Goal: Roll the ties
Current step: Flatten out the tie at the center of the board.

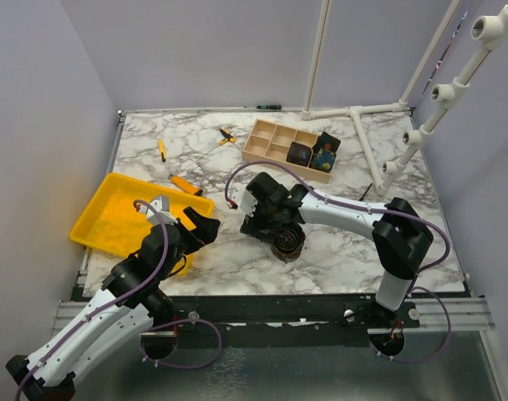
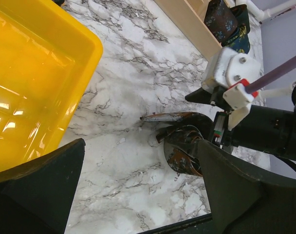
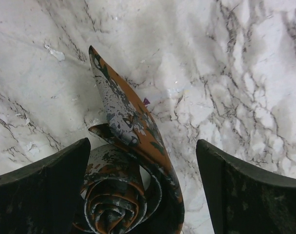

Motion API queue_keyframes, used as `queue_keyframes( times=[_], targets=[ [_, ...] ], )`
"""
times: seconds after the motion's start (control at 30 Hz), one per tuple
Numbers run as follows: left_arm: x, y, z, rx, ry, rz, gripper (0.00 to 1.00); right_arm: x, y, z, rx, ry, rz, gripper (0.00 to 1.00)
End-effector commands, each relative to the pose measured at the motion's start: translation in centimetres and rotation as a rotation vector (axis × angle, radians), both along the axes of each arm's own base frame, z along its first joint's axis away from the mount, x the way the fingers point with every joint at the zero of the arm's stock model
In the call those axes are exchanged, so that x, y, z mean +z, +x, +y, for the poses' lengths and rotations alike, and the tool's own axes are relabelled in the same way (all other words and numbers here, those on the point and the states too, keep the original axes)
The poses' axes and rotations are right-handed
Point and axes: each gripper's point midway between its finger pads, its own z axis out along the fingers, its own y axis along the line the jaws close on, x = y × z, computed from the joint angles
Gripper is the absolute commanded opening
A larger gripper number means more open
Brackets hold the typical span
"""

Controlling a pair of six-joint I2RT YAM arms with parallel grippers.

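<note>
A rust-brown mottled tie point(image 1: 288, 242) stands rolled up on the marble table near its front edge. Its pointed loose tail point(image 3: 109, 92) curls away from the roll point(image 3: 114, 200). My right gripper point(image 3: 143, 195) is open around the roll, which sits close to the left finger point(image 3: 41, 190); from above the gripper point(image 1: 281, 232) hangs right over it. My left gripper point(image 1: 202, 227) is open and empty by the yellow tray's corner, apart from the roll point(image 2: 184, 148). In the left wrist view my left gripper point(image 2: 143, 195) holds nothing between its fingers. Three dark rolled ties point(image 1: 300, 153) point(image 1: 325, 152) sit in the wooden box.
The wooden divided box point(image 1: 271, 138) stands at the back middle. A yellow tray point(image 1: 104, 221) lies at the left. Orange-handled screwdrivers point(image 1: 161, 149) point(image 1: 185, 184) point(image 1: 226, 135) lie behind it. A white pipe frame point(image 1: 367, 146) stands at the back right.
</note>
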Motion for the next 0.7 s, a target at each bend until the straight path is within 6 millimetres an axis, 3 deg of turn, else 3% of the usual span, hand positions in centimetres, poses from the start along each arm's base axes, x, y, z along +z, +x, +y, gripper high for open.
queue_keyframes(
  times=[0.0,0.23,0.47,0.53,0.67],
  targets=[
    [0.0,-0.1,-0.8,-0.043,-0.003,-0.009,0.99,-2.2,-1.7,-1.2,0.006,-0.048,0.097,0.92],
    [-0.7,-0.2,-1.4,-0.070,-0.017,0.003,0.99,-4.0,-2.8,-2.2,0.000,-0.075,0.139,0.87],
    [-0.9,-0.3,-1.5,-0.072,-0.023,0.008,0.99,-5.5,-1.6,-2.5,-0.036,-0.127,0.104,0.78],
    [-0.9,-0.3,-1.4,-0.069,-0.024,0.006,0.99,-5.7,-1.0,-2.3,-0.053,-0.136,0.094,0.71],
    [-1.1,-0.3,-1.4,-0.068,-0.023,0.011,0.99,-6.3,-0.5,-2.2,-0.075,-0.158,0.085,0.47]
  ],
)
